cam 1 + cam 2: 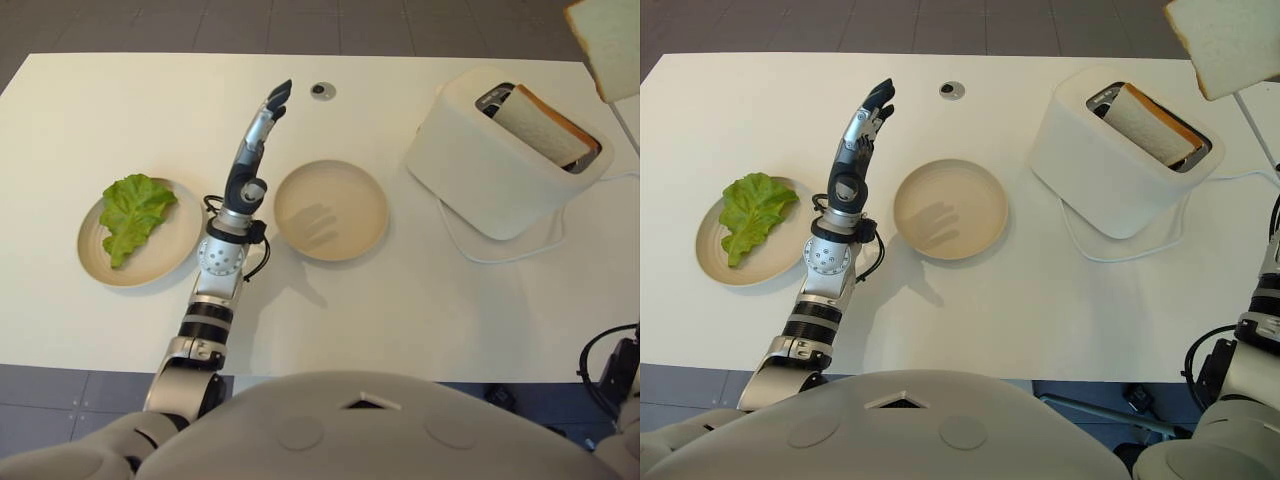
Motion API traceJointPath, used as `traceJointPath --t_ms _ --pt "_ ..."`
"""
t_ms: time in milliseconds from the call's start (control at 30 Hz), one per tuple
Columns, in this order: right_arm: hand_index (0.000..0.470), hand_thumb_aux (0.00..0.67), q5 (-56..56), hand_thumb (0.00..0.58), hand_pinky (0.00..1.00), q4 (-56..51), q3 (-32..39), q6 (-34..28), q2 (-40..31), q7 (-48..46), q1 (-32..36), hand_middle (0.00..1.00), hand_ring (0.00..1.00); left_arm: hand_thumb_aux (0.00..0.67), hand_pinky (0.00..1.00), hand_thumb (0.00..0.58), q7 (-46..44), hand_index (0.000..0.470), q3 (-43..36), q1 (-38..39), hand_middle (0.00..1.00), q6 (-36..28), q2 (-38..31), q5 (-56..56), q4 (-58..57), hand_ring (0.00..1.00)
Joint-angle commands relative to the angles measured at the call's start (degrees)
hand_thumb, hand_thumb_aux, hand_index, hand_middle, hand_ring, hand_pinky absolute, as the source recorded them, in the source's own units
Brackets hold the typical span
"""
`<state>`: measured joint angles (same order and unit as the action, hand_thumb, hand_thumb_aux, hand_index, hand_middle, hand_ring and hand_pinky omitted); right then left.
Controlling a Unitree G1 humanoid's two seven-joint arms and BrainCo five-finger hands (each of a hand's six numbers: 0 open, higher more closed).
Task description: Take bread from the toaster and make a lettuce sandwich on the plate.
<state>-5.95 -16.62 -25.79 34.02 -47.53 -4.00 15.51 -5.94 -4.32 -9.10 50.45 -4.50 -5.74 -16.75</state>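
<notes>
Your left hand (255,150) hangs just left of the empty plate (352,185), fingers straight, holding nothing; further left lies the lettuce (135,212) on a side plate (176,242); right of the empty plate stands the toaster (480,170), one bread slice (545,125) in its slot; a second slice (608,40) hangs in the air beyond the toaster, and your right hand holds it.

Lab or office setting, not a home kitchen: a plain white desk (400,320) with a cable grommet (322,91) at 12 o'clock, grey floor tiles (200,25) beyond, a toaster (480,165) at 2 o'clock, its cord (500,258) trailing loose.
</notes>
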Motion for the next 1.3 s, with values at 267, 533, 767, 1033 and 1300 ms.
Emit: traceJointPath --t_ms 267,533,767,1033,1300 --pt "0.470 0.670 -7.03 0.580 1.00 32.60 11.24 -17.33 7.38 -9.61 -7.48 1.00 1.00 0.000 0.00 0.000 8.39 0.000 11.04 -0.48 0.00 -13.83 -15.13 -21.00 7.25 0.00" --pt "0.470 0.670 6.07 0.580 1.00 28.72 32.13 -20.20 15.38 -16.80 -8.54 1.00 1.00 0.000 0.00 0.000 3.43 0.000 16.66 8.59 0.00 -19.01 -38.29 -28.94 5.42 0.00" --pt "0.470 0.670 18.51 0.580 1.00 10.16 43.32 -16.35 22.43 -16.66 -5.04 1.00 1.00 0.000 0.00 0.000 -3.61 0.000 17.38 22.56 0.00 -19.53 -49.14 -29.23 4.64 0.00" --pt "0.470 0.670 23.29 0.580 1.00 0.28 46.25 -12.03 25.95 -14.13 -3.89 1.00 1.00 0.000 0.00 0.000 -3.85 0.000 16.57 23.76 0.00 -24.01 -51.84 -30.49 3.26 0.00" --pt "0.000 0.000 23.46 0.000 0.04 1.25 45.25 -11.49 26.11 -13.97 -4.44 0.04 0.04 0.000 0.00 0.000 -3.19 0.000 11.89 22.13 0.00 -24.60 -50.76 -31.04 1.88 0.00"
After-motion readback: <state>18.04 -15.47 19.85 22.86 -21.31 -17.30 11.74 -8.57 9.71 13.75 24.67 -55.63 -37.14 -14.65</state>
